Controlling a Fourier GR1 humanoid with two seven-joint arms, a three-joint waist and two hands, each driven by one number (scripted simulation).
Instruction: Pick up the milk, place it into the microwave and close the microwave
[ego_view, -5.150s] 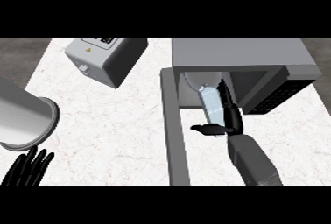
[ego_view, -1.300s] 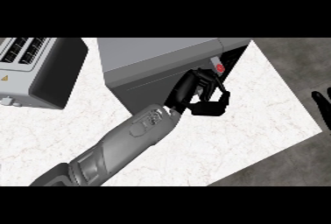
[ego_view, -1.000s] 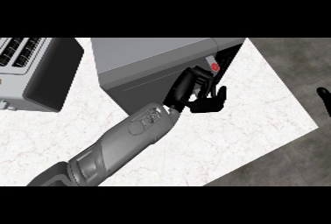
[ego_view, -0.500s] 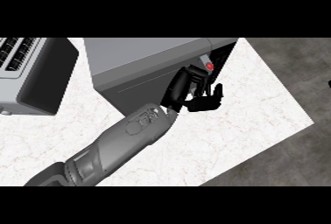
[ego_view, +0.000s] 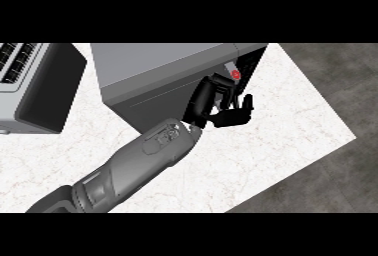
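The left hand (ego_view: 215, 102) lay against the front of the microwave (ego_view: 162, 65), at the right end of that dark face. Its fingers (ego_view: 244, 103) were bent and curled in towards the thumb, and closed round nothing. The fingertips pointed away from the forearm, and the thumb stuck out below them over the counter (ego_view: 288, 130). The palm was touching the front panel or just off it; the view did not settle which.

Just above the hand sat a red button (ego_view: 235, 74) on the microwave's control strip. The microwave's grey top stretched away above and to the left of the hand. Its door (ego_view: 148, 107), to the left of the hand, looked flush with the body.

The milk did not show anywhere, so its place could not be told.

Far to the left of the hand, past the microwave, stood a grey toaster (ego_view: 33, 87) with slots on top. White marbled counter lay under the hand and to its right, ending at dark floor (ego_view: 332, 75). The grey forearm ran down to the lower left.
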